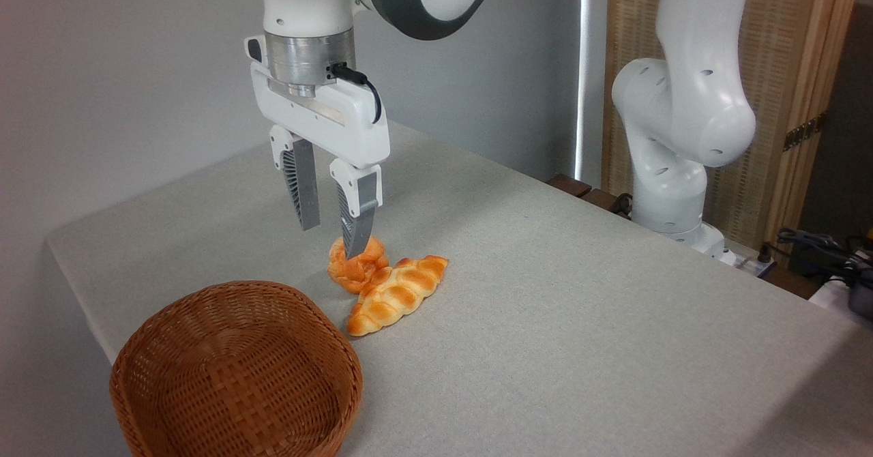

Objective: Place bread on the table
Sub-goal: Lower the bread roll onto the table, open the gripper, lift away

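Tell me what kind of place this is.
Probably a robotics lab or test room, not a kitchen: a Franka arm base is bolted beside a cloth-covered table, loose cables lie at the right, and the bread and basket look like props.

A brown woven wicker basket (235, 374) sits at the near left, its bowl open to the ceiling and nothing visible inside it. Just beyond the basket and a little to its right lies a small round knotted orange bun (351, 267), close to the basket's far rim but apart from it. Well to the right of the basket, against the far side of the room, stands a folding screen (777, 95) of pale woven panels in light wooden frames. Lower down, far to the basket's right, a tangle of dark cables (815, 247) trails near the edge of the picture. Behind the basket rises a plain grey wall (123, 82).
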Action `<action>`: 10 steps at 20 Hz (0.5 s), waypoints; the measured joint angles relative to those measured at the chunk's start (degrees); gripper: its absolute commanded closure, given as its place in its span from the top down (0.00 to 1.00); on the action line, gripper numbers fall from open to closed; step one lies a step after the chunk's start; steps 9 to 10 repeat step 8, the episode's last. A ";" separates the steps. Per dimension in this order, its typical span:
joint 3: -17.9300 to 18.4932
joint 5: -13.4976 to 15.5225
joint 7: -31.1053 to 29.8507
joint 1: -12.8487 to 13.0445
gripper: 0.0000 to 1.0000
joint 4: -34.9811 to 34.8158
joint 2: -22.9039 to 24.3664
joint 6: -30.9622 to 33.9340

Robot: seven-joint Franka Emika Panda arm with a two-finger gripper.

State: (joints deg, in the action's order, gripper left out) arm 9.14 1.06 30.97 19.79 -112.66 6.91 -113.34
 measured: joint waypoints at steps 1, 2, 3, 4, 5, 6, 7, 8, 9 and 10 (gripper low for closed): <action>0.14 0.00 1.36 -0.03 1.00 0.00 -0.02 0.00; 0.24 0.00 2.83 -0.05 1.00 0.00 -0.03 0.00; 0.42 0.00 4.26 -0.07 1.00 0.00 -0.03 0.00; 0.81 0.01 5.61 -0.08 1.00 0.00 -0.03 0.00; 1.35 0.49 7.15 -0.09 1.00 0.00 -0.03 0.00; 1.87 1.60 8.87 -0.11 1.00 0.00 -0.03 0.00; 2.20 2.53 10.03 -0.15 1.00 0.00 -0.03 0.02; 2.38 3.02 10.61 -0.15 1.00 0.00 -0.03 0.03; 2.38 3.02 10.61 -0.15 1.00 0.00 -0.03 0.03; 2.38 3.02 10.61 -0.15 1.00 0.00 -0.03 0.03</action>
